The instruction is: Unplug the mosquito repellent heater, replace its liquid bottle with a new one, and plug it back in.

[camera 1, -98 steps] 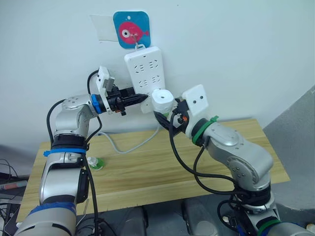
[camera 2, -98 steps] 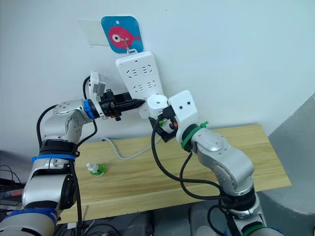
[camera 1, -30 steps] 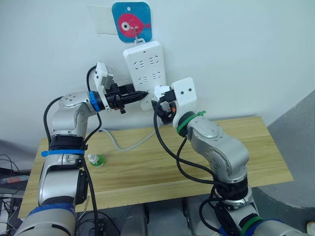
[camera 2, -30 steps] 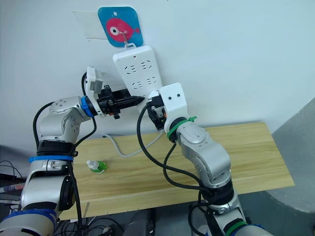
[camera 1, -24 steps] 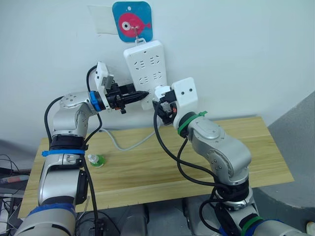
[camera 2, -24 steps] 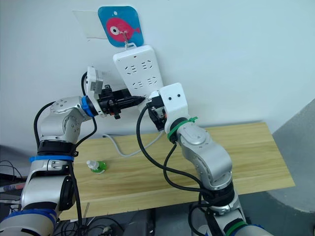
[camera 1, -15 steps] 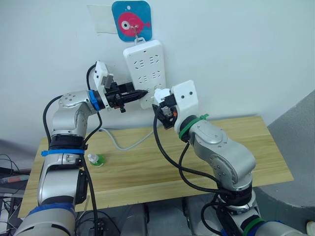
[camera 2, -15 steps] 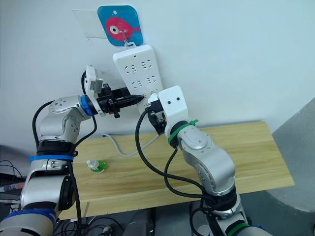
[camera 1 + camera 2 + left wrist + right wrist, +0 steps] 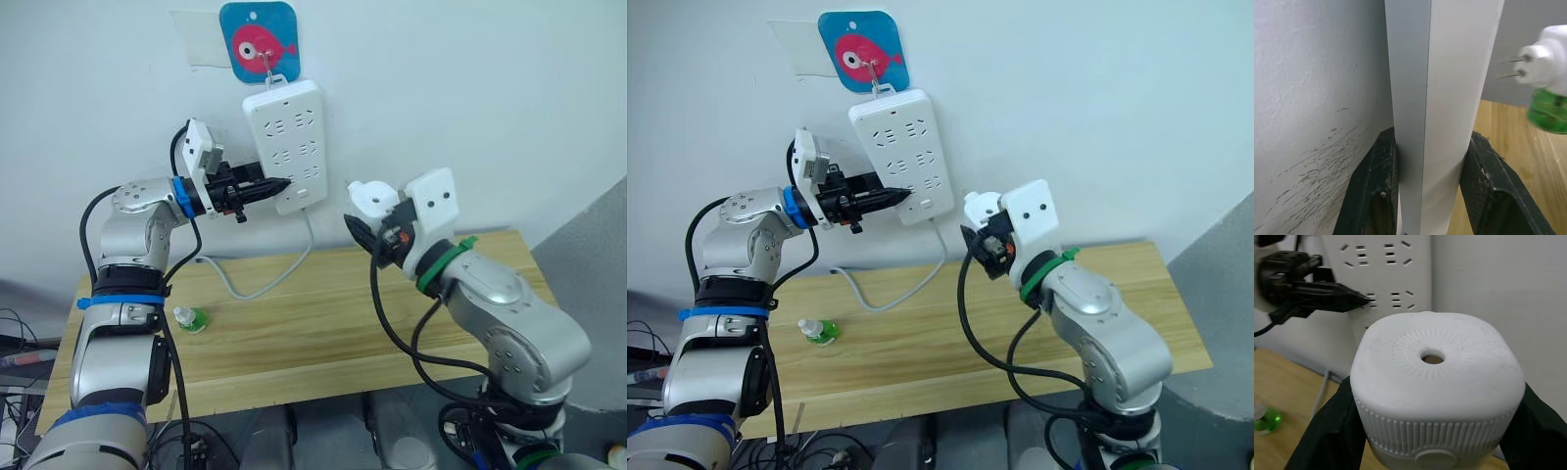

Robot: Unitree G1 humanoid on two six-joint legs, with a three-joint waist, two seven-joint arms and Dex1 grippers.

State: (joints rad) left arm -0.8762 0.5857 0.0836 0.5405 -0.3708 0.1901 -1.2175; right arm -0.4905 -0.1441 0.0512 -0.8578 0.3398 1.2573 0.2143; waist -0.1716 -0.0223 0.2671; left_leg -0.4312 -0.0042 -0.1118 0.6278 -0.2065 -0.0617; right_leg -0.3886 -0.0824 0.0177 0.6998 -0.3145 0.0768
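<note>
Two black fingers of my right gripper (image 9: 1435, 431) close around the mosquito repellent heater (image 9: 372, 199), a smooth white rounded cube with a ribbed band near its base and a small round hole at the centre of a face ringed by fine radial grooves. I hold it in the air above the wooden table (image 9: 323, 323), clear of the power strip (image 9: 286, 145) and well to its right. In my left wrist view two thin metal prongs stick out of the heater's side, and its liquid bottle (image 9: 1549, 108), translucent green and round, hangs beneath the white shell. My left gripper (image 9: 274, 185) pinches the long, flat white plastic strip by its left edge, the rubbery pads pressed to either side of the glossy body; the strip hangs on the scuffed white wall from a hook on a blue square plaque with a pink fish (image 9: 257, 42), and its pale cord (image 9: 274, 279) loops down onto the tabletop. The new one (image 9: 189, 319), a small green bottle with a whitish cap, stands on the pale, straight-grained wood near the left edge, well apart from both grippers.
</note>
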